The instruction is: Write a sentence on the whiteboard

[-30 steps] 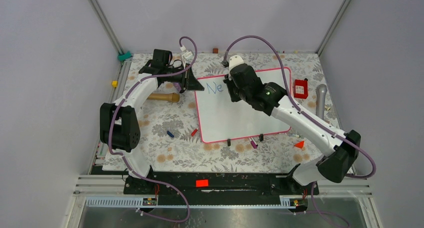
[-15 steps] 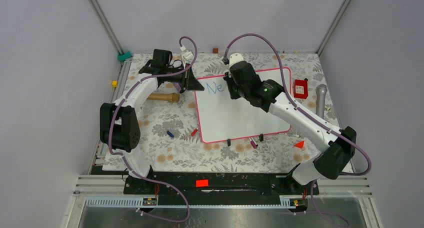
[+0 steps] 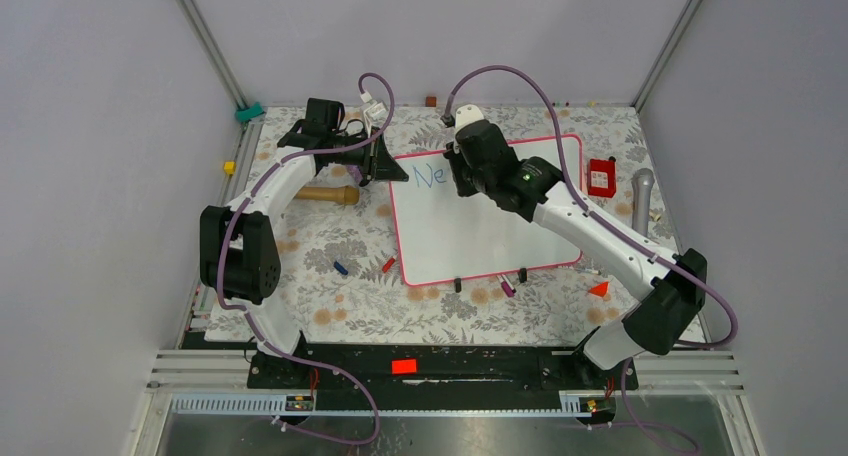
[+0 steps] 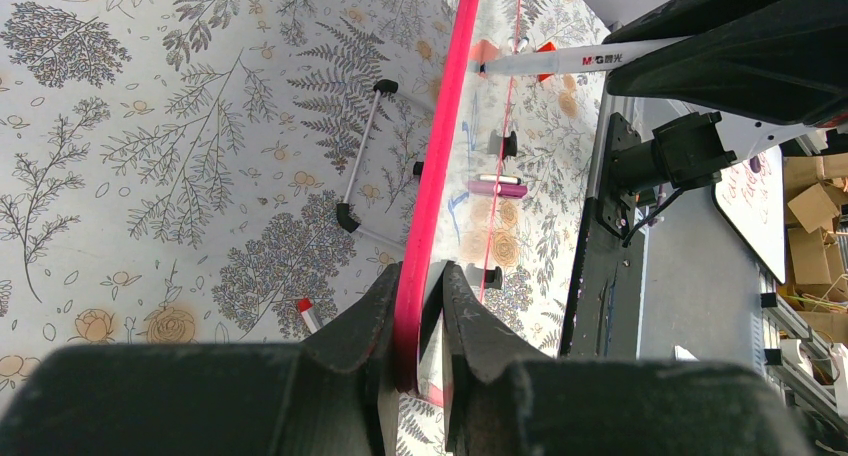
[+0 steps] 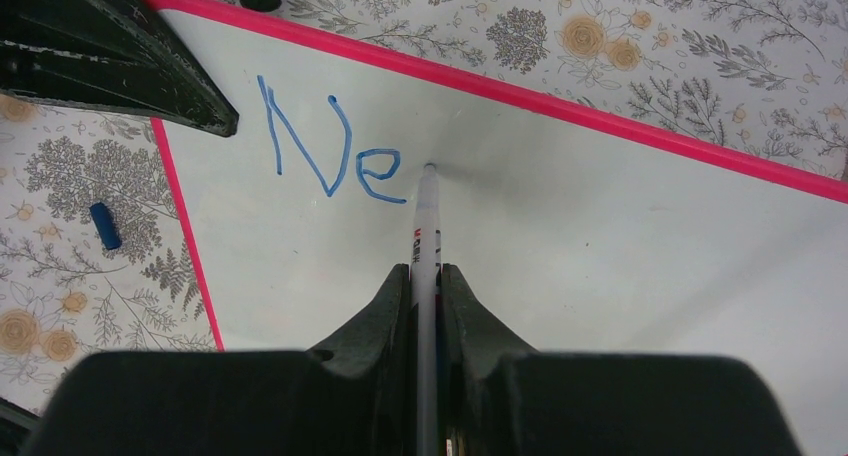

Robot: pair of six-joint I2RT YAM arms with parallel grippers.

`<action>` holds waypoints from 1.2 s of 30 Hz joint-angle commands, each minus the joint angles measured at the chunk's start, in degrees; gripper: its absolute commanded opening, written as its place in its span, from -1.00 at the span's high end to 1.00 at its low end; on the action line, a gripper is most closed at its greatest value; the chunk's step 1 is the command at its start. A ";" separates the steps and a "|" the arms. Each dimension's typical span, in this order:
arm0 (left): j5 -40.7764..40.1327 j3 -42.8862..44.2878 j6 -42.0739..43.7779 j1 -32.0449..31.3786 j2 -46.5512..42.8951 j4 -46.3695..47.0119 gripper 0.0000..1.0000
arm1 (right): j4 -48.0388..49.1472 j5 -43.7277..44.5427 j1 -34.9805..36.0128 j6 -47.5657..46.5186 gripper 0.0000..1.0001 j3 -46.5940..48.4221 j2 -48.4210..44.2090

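The whiteboard (image 3: 470, 236) is tilted up over the floral table, its pink-red frame (image 4: 445, 126) seen edge-on in the left wrist view. My left gripper (image 3: 384, 165) (image 4: 420, 276) is shut on the frame at the board's far left corner. In blue, the sentence (image 3: 428, 176) (image 5: 330, 154) reads only "Ne". My right gripper (image 3: 461, 173) (image 5: 427, 276) is shut on a white marker (image 5: 427, 226) (image 4: 560, 60). The marker's tip rests on the board just right of the "e".
A wooden handle (image 3: 325, 193) lies left of the board. A red box (image 3: 601, 177) and a grey cylinder (image 3: 642, 191) lie to its right. Black clips (image 3: 458, 284), a purple marker (image 3: 507, 288), a blue cap (image 3: 341, 268) and an orange wedge (image 3: 599, 289) lie near its front edge.
My right gripper has shifted slightly toward the board's far edge with the marker. The left arm and the board have not moved. The writing still reads "Ne".
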 commanded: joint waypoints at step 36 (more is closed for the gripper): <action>-12.85 -1.74 8.48 -1.43 0.44 -1.03 0.84 | 0.42 1.44 -2.49 1.77 1.00 2.58 0.84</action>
